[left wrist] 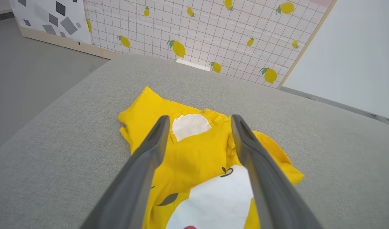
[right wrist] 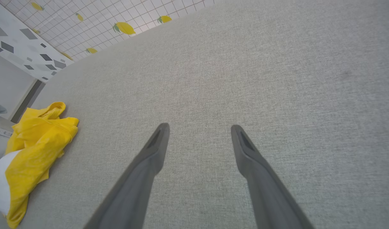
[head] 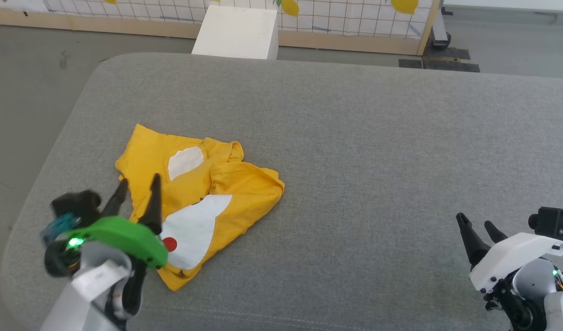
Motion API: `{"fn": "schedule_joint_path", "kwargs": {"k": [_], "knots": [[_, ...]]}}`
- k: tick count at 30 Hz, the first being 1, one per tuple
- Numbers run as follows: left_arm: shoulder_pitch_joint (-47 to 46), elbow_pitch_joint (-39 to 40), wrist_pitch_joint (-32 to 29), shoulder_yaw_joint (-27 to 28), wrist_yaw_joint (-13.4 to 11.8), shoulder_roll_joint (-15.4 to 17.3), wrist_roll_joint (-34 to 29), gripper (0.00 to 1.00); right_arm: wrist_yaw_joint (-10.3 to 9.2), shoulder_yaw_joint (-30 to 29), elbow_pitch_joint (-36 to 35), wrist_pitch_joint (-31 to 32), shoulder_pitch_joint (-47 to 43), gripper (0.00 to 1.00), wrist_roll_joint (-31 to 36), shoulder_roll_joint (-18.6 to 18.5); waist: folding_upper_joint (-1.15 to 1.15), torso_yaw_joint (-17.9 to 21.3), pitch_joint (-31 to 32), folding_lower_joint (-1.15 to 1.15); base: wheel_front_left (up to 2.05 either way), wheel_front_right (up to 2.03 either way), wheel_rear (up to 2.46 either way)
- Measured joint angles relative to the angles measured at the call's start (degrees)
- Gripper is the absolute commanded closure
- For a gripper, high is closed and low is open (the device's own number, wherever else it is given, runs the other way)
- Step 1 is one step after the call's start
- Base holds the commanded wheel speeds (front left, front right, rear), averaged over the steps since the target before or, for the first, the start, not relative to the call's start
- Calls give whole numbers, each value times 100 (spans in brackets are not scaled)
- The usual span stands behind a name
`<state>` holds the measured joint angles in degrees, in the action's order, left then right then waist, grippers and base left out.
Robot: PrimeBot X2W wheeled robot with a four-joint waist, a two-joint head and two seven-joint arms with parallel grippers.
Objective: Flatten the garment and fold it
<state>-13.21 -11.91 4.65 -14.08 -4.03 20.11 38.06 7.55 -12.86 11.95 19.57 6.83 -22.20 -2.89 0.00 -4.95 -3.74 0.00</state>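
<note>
The garment (head: 189,188) is a bright yellow T-shirt with white patches and a red dot, lying crumpled and partly folded over itself on the left part of the grey cushion (head: 355,151). My left gripper (head: 140,180) hovers over the shirt's near-left edge, jaws open, nothing between them. In the left wrist view the garment (left wrist: 194,152) lies beneath the spread fingers (left wrist: 150,152). My right gripper (head: 475,219) stands open above bare cushion at the near right, far from the shirt. The right wrist view shows the garment (right wrist: 35,143) at its left edge.
A white box (head: 238,32) stands on the floor behind the cushion, before a lemon-patterned panel (head: 355,18) with a wooden frame. The cushion's left edge (head: 47,174) drops to grey floor. Bare cushion stretches between the shirt and my right gripper.
</note>
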Motion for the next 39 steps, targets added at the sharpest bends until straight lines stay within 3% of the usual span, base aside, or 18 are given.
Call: {"fn": "schedule_joint_path", "kwargs": {"k": [6,10,14,19,20,21,22,25,32,35,39], "knots": [[-1162,-303,-1305,-717,270,-78,-102,0,1,32,-20,9,19,0,2,2,0,86,-120,0,0,0,0],[-1923,-1033,-2356,-1098,296,-335,-59,0,0,76,-8,10,73,0,3,2,0,229,-211,0,0,0,0],[-2138,-1808,-3562,-1593,290,-382,-133,0,1,110,11,8,128,0,2,3,0,447,-290,0,0,0,0],[-2141,-2251,-4117,-1990,288,-353,-363,0,0,75,34,-45,127,0,-4,2,0,714,-402,0,0,0,0],[-2129,-2317,-4158,-2004,288,-352,-367,0,0,64,42,-53,125,0,-9,1,0,766,-425,0,0,0,0],[-2117,-2349,-4164,-2001,288,-361,-334,19,1,48,49,-70,121,0,-9,1,0,812,-448,0,0,0,0],[-2118,-2357,-4157,-2009,298,-358,-336,100,0,34,57,-78,118,0,-10,1,0,845,-467,0,0,0,0],[-2113,-2348,-3856,-1873,298,-368,-276,100,1,-5,90,-103,109,0,-10,0,0,916,-529,0,0,0,0],[-2342,-1953,-2464,-1373,323,-653,-49,100,0,25,233,-146,104,0,-62,0,0,918,-426,0,0,0,0],[-2781,-1555,-1996,-1317,537,-914,-16,100,1,83,299,-180,110,0,-79,1,0,932,-376,0,0,0,0],[-3020,-1212,-1968,-1705,876,-1399,57,100,1,141,345,-194,125,0,-102,3,0,983,-361,0,0,0,0]]}}
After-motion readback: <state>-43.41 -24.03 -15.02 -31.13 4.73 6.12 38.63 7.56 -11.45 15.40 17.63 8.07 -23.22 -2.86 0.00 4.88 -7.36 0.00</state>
